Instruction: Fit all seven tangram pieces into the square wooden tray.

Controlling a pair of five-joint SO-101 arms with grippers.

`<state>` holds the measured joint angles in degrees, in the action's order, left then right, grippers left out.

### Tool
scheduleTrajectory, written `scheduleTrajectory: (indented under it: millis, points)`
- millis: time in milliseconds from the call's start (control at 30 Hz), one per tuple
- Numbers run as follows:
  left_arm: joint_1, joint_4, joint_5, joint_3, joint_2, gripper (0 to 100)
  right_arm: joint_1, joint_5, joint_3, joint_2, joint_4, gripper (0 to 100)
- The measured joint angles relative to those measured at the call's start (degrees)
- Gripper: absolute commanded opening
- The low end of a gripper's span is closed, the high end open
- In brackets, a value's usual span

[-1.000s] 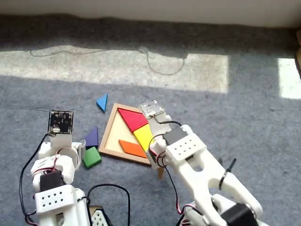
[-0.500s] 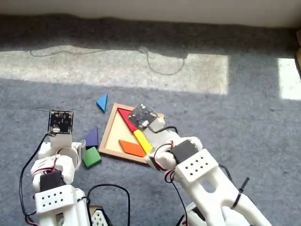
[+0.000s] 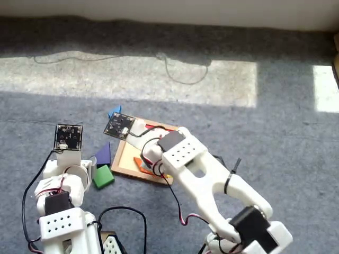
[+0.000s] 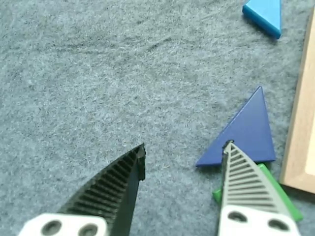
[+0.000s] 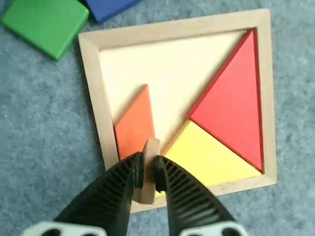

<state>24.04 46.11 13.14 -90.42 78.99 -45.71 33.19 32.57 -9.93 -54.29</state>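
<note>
Your square wooden tray [image 5: 91, 98] lies flat on the grey carpeted surface [image 3: 265, 132], beneath the right arm. Three pieces sit inside it. A red triangle [image 5: 231, 108] runs along one wall, a yellow triangle [image 5: 206, 157] meets it edge to edge, and an orange piece [image 5: 135, 123] lies against the opposite wall. The rest of the tray floor is bare pale wood.

Your right gripper [image 5: 147, 164] has its jaws pinched narrowly on a thin tan piece [image 5: 151, 146]. The piece is held on edge over the tray rim, where the orange and yellow pieces nearly meet.

Outside the tray, a green square [image 5: 47, 22] and a dark blue triangle [image 4: 246, 132] lie close together just beside one outer corner. A light blue triangle [image 4: 263, 14] lies farther along that same side, apart from them.

Your left gripper [image 4: 184, 147] hangs over the carpet with its jaws spread wide. One tip is over the base of the dark blue triangle and the green square, near the tray's outer wall. On the other jaw's side there is open carpet. A thin cable [image 3: 180, 74] trails across the far, sunlit part of the surface, well away from the tray.
</note>
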Motion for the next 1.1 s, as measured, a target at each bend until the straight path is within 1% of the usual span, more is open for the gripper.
scheduleTrajectory:
  millis: [67,200,267,367,433,533,633,733,967,1100]
  points:
    - [0.0,0.0,0.0,0.0,0.0,26,0.0,0.26,-3.08,4.13,0.0,2.4]
    - [0.0,0.0,0.0,0.0,0.0,26,0.0,0.26,-7.56,8.62,0.0,17.0]
    - [0.0,0.0,0.0,0.0,0.0,26,0.0,-1.76,-8.97,8.7,0.0,21.7]
    - [0.0,0.0,0.0,0.0,0.0,26,0.0,-6.68,-10.37,8.7,0.0,22.1]
    - [0.0,0.0,0.0,0.0,0.0,26,0.44,-7.65,-11.52,8.7,-0.62,22.1]
    - [0.0,0.0,0.0,0.0,0.0,26,1.32,-8.09,-12.13,7.56,-3.69,20.2]
    - [0.0,0.0,0.0,0.0,0.0,26,2.02,-8.09,-12.22,2.99,-5.89,10.1]
    - [0.0,0.0,0.0,0.0,0.0,26,2.64,-8.09,-9.76,-1.32,-5.45,0.7]
    - [0.0,0.0,0.0,0.0,0.0,26,3.08,-8.09,3.25,-3.16,7.21,0.7]
    - [0.0,0.0,0.0,0.0,0.0,26,3.96,-8.35,5.01,-3.16,7.56,0.7]
